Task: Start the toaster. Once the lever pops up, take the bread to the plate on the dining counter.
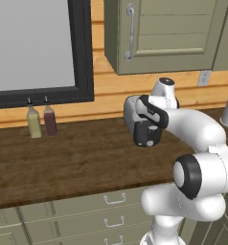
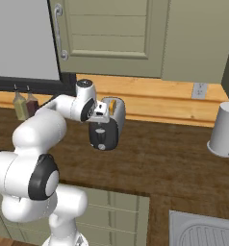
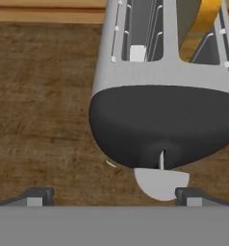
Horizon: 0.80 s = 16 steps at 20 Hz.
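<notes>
The toaster stands on the dark wood worktop, its black end panel facing me. The bread, a tan-yellow slice, sticks up from the right slot; it also shows as bread at the toaster's top. The pale grey lever juts out high on the end panel. My gripper hangs open just above that end, its fingertips spread wider than the lever and holding nothing. In the left base view my hand covers part of the toaster. The plate and the dining counter are out of view.
Two small bottles stand against the wall to the left. A white canister sits at the right, and a sink lies near the front right. Wall cabinets hang above the toaster.
</notes>
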{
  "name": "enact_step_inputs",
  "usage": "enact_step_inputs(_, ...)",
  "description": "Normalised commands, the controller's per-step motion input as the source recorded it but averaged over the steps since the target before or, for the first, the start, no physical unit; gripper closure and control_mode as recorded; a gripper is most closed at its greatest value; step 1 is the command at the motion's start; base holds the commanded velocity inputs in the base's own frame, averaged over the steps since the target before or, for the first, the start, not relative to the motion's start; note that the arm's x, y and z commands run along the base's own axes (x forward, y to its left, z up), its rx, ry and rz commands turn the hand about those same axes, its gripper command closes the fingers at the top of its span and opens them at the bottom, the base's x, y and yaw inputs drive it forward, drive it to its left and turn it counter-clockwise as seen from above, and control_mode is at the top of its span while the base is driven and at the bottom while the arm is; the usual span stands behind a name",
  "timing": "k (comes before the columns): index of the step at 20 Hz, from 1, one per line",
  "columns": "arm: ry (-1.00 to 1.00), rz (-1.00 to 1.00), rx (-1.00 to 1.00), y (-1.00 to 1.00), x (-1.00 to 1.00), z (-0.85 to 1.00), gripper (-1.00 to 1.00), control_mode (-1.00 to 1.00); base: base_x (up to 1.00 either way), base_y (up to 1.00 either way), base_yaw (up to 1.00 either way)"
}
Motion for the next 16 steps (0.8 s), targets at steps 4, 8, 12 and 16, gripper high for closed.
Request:
enact_step_inputs(4, 0.0, 0.0, 0.0, 0.0, 0.0, -0.14, -1.0, -1.0, 0.0, 0.0, 0.0)
enact_step_inputs(8, 0.0, 0.0, 0.0, 0.0, 0.0, -0.18, -1.0, -1.0, 0.0, 0.0, 0.0)
enact_step_inputs(12, 0.0, 0.0, 0.0, 0.0, 0.0, -0.17, -1.0, -1.0, 0.0, 0.0, 0.0)
enact_step_inputs(16, 0.0, 0.0, 0.0, 0.0, 0.0, -0.19, -1.0, -1.0, 0.0, 0.0, 0.0)
